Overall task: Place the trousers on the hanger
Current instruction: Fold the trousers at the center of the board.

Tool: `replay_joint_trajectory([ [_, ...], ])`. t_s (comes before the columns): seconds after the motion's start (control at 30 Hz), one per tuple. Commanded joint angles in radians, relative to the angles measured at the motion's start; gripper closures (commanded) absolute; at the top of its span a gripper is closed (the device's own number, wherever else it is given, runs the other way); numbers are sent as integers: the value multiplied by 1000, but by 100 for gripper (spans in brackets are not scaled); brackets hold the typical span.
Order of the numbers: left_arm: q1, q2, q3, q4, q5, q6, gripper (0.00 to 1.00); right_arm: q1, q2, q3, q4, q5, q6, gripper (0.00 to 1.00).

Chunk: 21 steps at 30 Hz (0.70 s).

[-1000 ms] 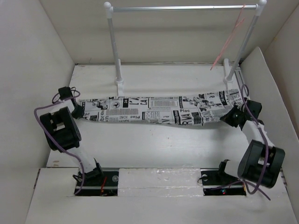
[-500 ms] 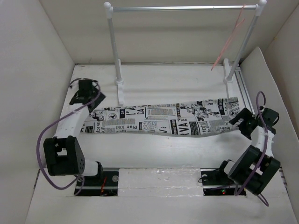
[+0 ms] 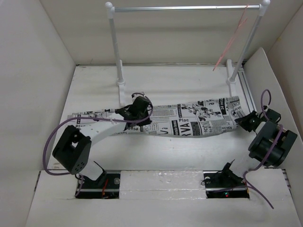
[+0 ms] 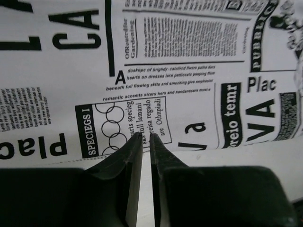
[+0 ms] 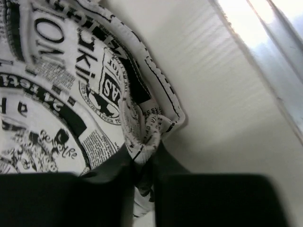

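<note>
The trousers (image 3: 199,116), white with black newspaper print, lie stretched across the table in front of the rack. My left gripper (image 3: 142,118) hovers over their middle near the front hem; in the left wrist view its jaws (image 4: 146,137) are almost together with nothing between them, above the printed fabric (image 4: 189,71). My right gripper (image 3: 246,122) is shut on a bunched corner at the trousers' right end (image 5: 142,137). The thin pink hanger (image 3: 232,40) hangs from the right end of the rack's crossbar, far from both grippers.
The white-posted rack with its silver crossbar (image 3: 184,8) stands at the back of the table. White walls enclose the left, the right and the back. A metal rail (image 3: 247,90) runs along the right side by the right gripper.
My left gripper has let go of the trousers' left end and swung right to their middle. The left end now lies flat on the table. My right arm has pulled back slightly, its gripper just closed on the fabric again.
</note>
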Motion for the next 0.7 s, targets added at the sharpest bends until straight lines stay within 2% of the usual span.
replay_joint_trajectory([
  [0.0, -3, 6, -44, 11, -47, -31, 92, 42, 46, -18, 73, -71, 45, 99],
  [0.07, -3, -13, -85, 20, -52, -30, 93, 42, -15, 3, 18, -129, -2, 100],
  [0.13, -3, -35, -110, 40, -40, -25, 94, 82, -150, 14, -28, -126, -13, 100],
  [0.2, -12, -44, -138, 52, -27, -15, 94, 155, -488, 83, -264, -21, -35, 100],
  [0.23, -12, -44, -138, 52, -24, -14, 94, 185, -490, 83, -265, -20, -35, 100],
  [0.27, -12, -44, -144, 57, -21, -11, 94, 217, -625, 142, -336, 28, -23, 100],
  [0.33, -32, -41, -148, 66, -15, -5, 95, 277, -718, 196, -417, 61, 2, 100],
  [0.4, -55, -30, -159, 92, -6, -11, 95, 329, -769, 320, -485, 99, -3, 100],
  [0.5, -106, -12, -161, 147, 51, -42, 95, 373, -749, 504, -606, 130, -58, 100],
  [0.67, -259, 69, -75, 229, 86, -91, 95, 400, -715, 719, -712, 142, -124, 100],
])
